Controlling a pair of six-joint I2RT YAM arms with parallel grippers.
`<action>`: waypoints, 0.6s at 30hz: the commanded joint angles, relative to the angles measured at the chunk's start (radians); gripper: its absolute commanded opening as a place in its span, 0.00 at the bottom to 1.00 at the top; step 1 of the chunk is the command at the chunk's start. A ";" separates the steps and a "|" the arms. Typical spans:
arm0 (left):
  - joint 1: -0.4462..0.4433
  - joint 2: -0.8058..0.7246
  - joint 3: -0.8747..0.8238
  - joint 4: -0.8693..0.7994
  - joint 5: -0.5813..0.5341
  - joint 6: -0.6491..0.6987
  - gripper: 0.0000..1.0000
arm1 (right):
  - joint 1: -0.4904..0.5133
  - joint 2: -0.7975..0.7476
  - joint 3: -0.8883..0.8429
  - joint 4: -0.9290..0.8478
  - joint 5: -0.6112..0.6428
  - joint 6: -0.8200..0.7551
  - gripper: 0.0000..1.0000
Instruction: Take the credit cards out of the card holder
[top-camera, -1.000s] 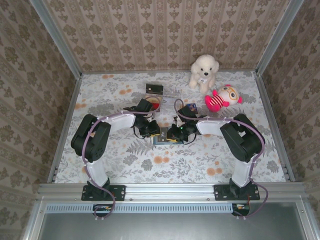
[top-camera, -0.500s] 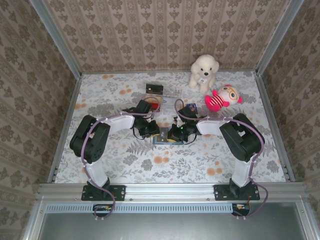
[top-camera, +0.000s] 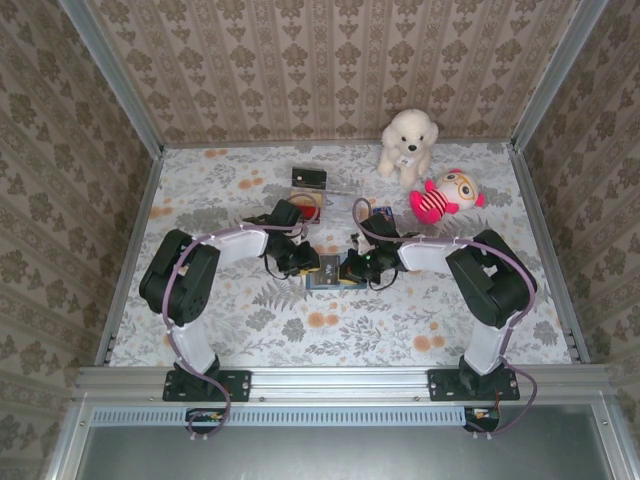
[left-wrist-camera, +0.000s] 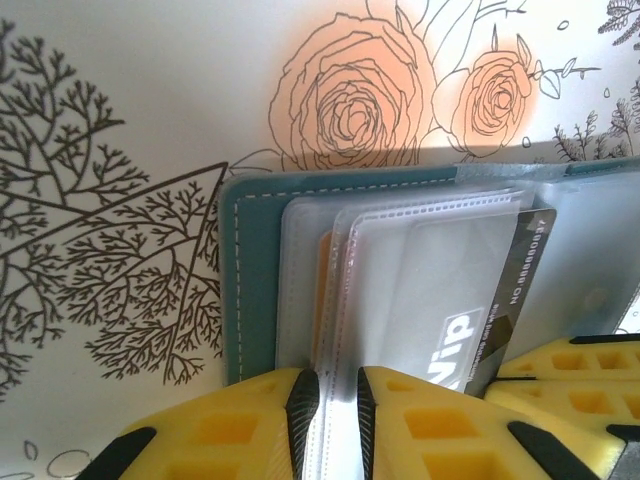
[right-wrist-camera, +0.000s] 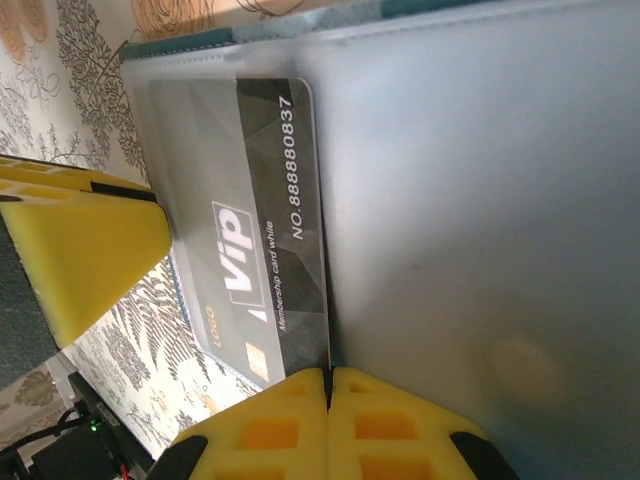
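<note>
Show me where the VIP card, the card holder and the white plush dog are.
VIP card (right-wrist-camera: 250, 230), right wrist view, on its dark face.
card holder (left-wrist-camera: 250, 290), left wrist view, on its teal cover.
white dog (top-camera: 405, 150), top external view, on its chest.

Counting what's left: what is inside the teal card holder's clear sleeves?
A dark grey VIP card lies in one frosted plastic sleeve, its edge poking out. An orange shape shows through another; layers blur what it is and cover anything deeper.
</note>
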 joint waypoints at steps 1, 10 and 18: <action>0.009 0.035 -0.004 -0.085 -0.028 0.031 0.24 | -0.013 -0.032 -0.020 -0.070 0.033 -0.035 0.05; 0.012 -0.010 0.069 -0.140 -0.055 0.073 0.22 | -0.017 -0.026 -0.008 -0.068 0.022 -0.036 0.15; -0.003 -0.063 0.091 -0.129 -0.046 0.068 0.18 | -0.026 -0.038 -0.011 -0.002 0.025 -0.007 0.27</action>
